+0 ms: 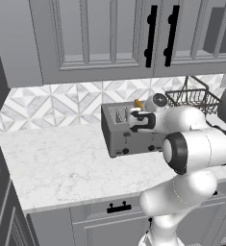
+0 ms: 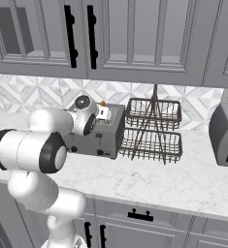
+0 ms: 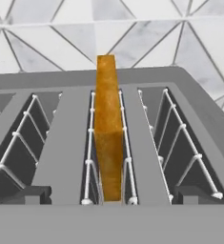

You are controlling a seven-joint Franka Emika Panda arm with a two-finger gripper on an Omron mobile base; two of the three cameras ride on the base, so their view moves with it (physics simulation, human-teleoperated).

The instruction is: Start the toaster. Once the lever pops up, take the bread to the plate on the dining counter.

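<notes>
My two-finger gripper [image 1: 136,120] hung just above the boxy grey metal four-slot toaster [image 1: 115,133], its jaws spread wide and holding nothing. The toaster stood on the white marble worktop [image 1: 56,163], close to the patterned tile backsplash [image 1: 52,103], with the dark wire dish rack [image 2: 152,130] just beside it on the right.

What I judged most likely to go wrong was the grip on the thin orange-tan slice of bread [image 3: 107,138]. It is narrow, and it stood on edge between the wire guides of its slot, so little of it was open to my fingers. If I had come down off-centre, one finger could have landed on the metal strip between the slots or caught in the wires, and closing would then have pinched the slice at its corner or missed it. A tilted grip might also have dragged the bread against the guides on the way up and let it slip. I could not tell from these views whether the lever on the front face was up or down, so reaching in too soon was a second risk.

The bread looked flat and stiff, darker orange along its near lower part and paler tan at its top edge, which rose above the top of the toaster. It sat in a middle slot, the slots on either side standing empty.
</notes>
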